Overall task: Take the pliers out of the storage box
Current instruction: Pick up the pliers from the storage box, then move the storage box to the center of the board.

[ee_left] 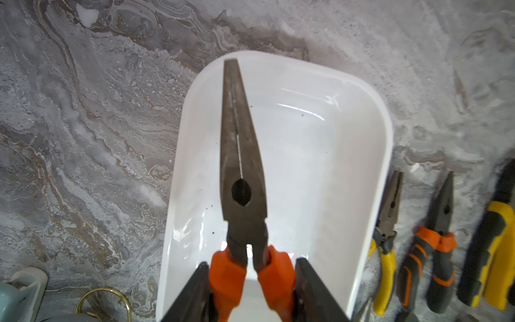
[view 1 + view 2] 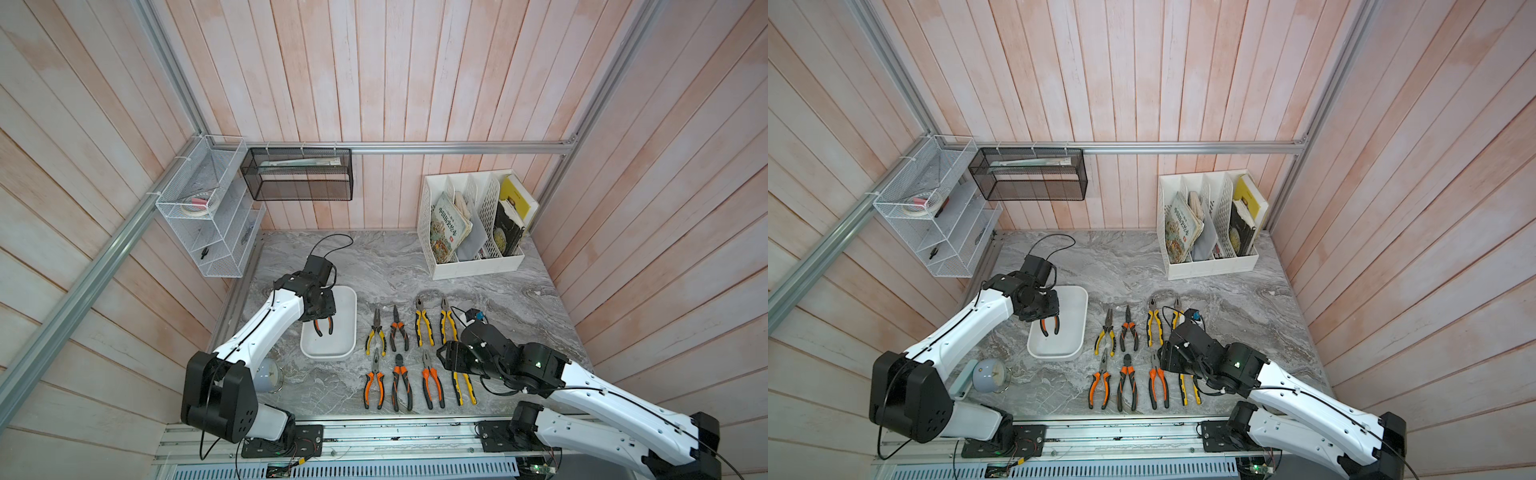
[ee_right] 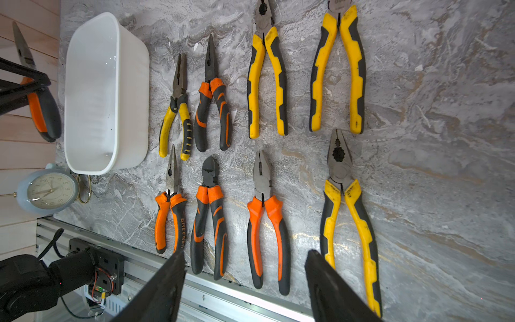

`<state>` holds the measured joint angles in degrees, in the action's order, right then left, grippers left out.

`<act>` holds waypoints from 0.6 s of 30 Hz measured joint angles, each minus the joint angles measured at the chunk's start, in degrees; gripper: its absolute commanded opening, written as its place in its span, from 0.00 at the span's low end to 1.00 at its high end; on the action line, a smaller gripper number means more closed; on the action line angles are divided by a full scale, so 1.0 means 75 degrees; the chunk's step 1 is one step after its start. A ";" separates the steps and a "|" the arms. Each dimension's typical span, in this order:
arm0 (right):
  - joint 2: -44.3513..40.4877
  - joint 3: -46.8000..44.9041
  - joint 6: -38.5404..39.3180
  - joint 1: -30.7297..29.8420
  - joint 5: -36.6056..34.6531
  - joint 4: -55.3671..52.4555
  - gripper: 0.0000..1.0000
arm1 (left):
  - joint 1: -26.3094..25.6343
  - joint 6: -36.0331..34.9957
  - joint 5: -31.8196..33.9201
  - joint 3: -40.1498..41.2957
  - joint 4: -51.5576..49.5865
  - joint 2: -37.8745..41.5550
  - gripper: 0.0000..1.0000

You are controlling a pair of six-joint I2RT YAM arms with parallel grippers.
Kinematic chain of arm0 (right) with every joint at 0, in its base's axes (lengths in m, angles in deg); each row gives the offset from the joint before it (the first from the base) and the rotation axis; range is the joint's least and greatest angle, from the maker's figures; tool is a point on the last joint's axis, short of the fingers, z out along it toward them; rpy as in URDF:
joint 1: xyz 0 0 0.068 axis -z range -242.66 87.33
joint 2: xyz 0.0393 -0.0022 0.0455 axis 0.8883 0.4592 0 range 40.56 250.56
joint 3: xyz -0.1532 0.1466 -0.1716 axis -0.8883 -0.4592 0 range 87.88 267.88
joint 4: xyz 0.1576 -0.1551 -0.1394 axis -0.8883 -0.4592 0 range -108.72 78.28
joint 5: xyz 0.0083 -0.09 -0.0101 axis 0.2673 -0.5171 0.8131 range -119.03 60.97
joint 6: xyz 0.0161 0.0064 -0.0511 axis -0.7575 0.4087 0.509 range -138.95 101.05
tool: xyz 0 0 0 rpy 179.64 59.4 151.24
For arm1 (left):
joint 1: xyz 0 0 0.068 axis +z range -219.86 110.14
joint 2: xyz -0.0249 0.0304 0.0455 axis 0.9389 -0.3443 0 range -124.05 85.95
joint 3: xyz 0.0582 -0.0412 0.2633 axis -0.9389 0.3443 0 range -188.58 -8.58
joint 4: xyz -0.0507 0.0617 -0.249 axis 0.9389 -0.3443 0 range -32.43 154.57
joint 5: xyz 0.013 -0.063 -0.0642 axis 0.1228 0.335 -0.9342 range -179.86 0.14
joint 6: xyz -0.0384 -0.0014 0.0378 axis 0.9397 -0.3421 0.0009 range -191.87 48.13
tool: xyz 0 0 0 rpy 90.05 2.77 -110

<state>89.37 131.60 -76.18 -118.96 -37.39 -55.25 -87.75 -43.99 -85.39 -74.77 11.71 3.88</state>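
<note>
Eight hand pliers [image 3: 211, 94] with dark steel jaws and orange-and-black or yellow-and-black handles are laid flat in two rows of four on the grey marbled tabletop [image 2: 519, 316]. They lie just beside the small white plastic storage box [image 2: 345, 336], a plain tub with rounded corners. Apart from a few dark specks, nothing is found lying in the box.

A ninth, needle-nosed pair of pliers [image 1: 242, 172] with orange-and-black handles is held over the box's open interior, apparently clear of its floor. It is clamped by the left gripper [image 1: 252, 281], whose jaws are closed narrowly across both handles just behind the pivot. The right gripper [image 3: 245, 267] is held with jaws wide and nothing between them. It is well apart from the box, above the end of the rows farthest from it.

Handling assessment:
- The held pair is judged stiff and heavy for its size, with the weight toward the steel head.
- The bare nose is judged smooth and liable to slip, so the rubbery handle sleeves are judged the proper hold.
- Since the joint is free to pivot, both handles are best squeezed together near the pivot, so that swing is limited.

Only carriage clear of the box's rim and a set-down beside the rows are judged outstanding.
</note>
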 measured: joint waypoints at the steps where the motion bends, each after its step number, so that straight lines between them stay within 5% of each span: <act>1: -0.0026 -0.0012 -0.0023 0.0000 -0.0015 0.0003 0.71 | -0.0003 0.0003 -0.0131 -0.0026 -0.0029 0.0073 0.00; 18: -0.0968 -0.0702 -0.0493 0.0015 -0.0105 -0.0058 0.71 | -0.1874 0.0921 -0.2238 -0.0388 0.0437 -0.0810 0.00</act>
<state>82.12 126.34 -79.87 -118.85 -38.18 -55.69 -101.81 -37.08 -102.18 -77.68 14.99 -2.19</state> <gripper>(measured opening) 0.708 0.472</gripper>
